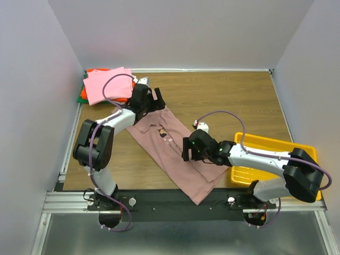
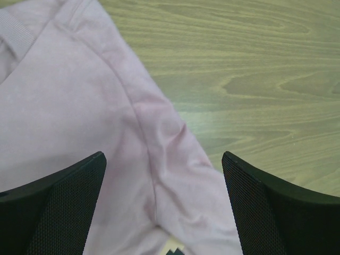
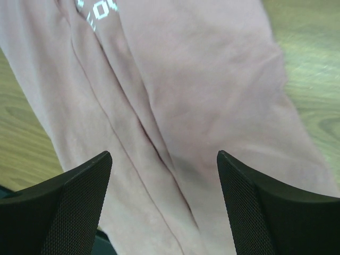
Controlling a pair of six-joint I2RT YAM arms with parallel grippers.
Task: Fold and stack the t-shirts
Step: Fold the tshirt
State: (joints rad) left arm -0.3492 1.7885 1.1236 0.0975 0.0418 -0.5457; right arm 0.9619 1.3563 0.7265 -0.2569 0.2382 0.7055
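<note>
Left gripper (image 2: 163,155), jaws spread wide and holding nothing, hangs over the sleeve edge of the dusty mauve t-shirt (image 1: 154,140), with cloth under one finger and bare wood under the other. Whether the fingers touch the cloth cannot be told. The ribbed collar (image 2: 16,29) lies at the upper left of that wrist view.

Right gripper (image 3: 163,154), jaws likewise spread and empty, hangs over the shirt's lower body, where long creases run down the cloth. The white text (image 3: 98,9) shows at the top edge.

The mauve shirt lies diagonally across the middle of the desk (image 1: 228,95), front up, its hem reaching the black base rail (image 1: 170,202).

At the far left corner sits the stack: a bright pink t-shirt (image 1: 106,85) on top, an orange-red t-shirt (image 1: 121,99) below it and a green t-shirt (image 1: 82,96) showing at the edge.

A yellow tray (image 1: 265,142) rests at the near right (partly behind the right arm).

The desk is light brown wood grain, enclosed by plain pale grey walls (image 1: 186,32) on three sides.
</note>
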